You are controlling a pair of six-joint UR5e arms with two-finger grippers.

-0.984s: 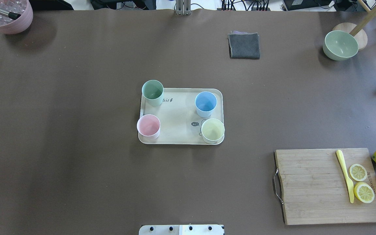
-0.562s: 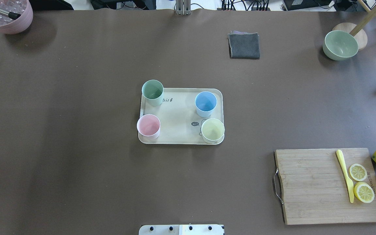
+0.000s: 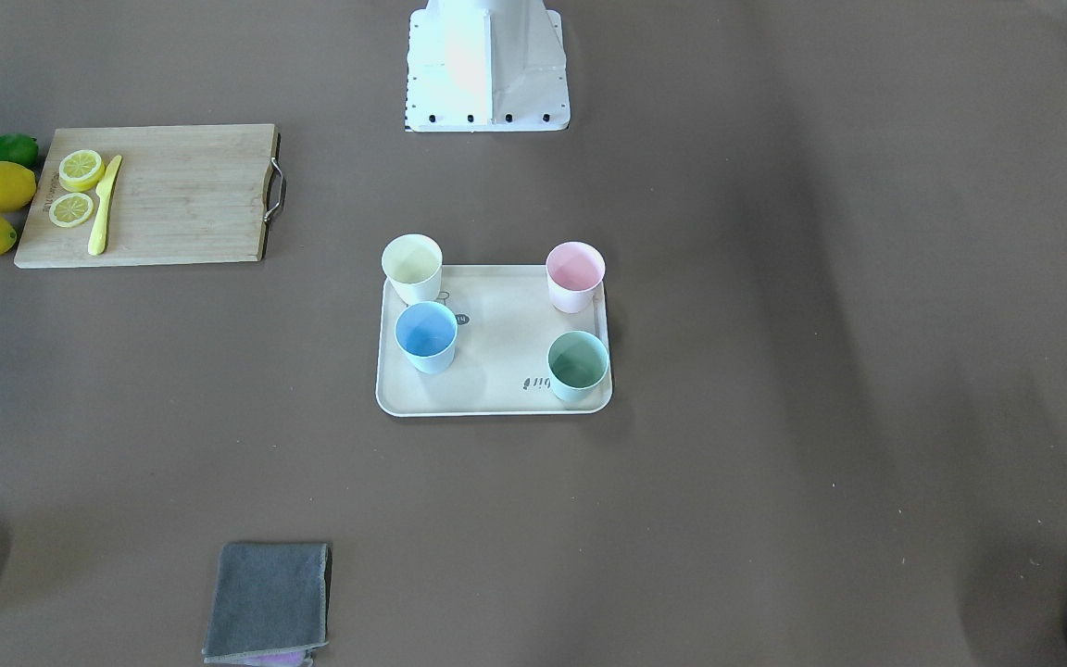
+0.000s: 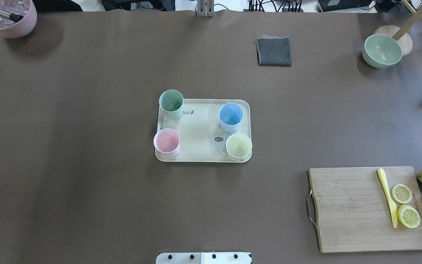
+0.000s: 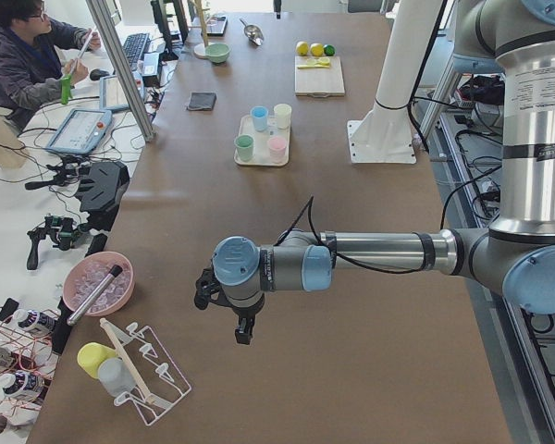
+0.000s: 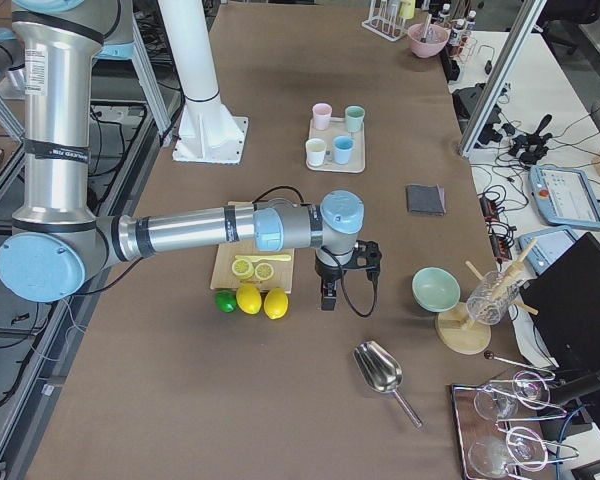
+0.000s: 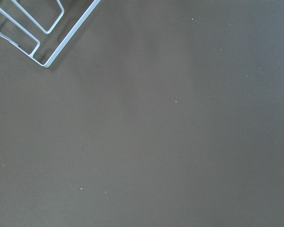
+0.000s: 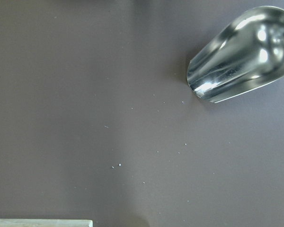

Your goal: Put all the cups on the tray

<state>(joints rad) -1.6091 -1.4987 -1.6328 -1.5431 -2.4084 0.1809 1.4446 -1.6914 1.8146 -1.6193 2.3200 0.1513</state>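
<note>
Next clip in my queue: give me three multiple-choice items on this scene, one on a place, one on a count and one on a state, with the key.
1. Of the cups, which stands in the corner of the tray nearest the cutting board?
A blue
B yellow
C green

2. How many cups stand on the tray?
A two
B three
C four

3. How do the cups stand?
A all upright
B one tipped over
C stacked in one pile

Key:
1 B, the yellow cup fills the corner towards the cutting board.
2 C, four show on the tray in both the overhead and the front-facing view.
3 A, every open mouth faces up, and none lies on its side or sits inside another.
</note>
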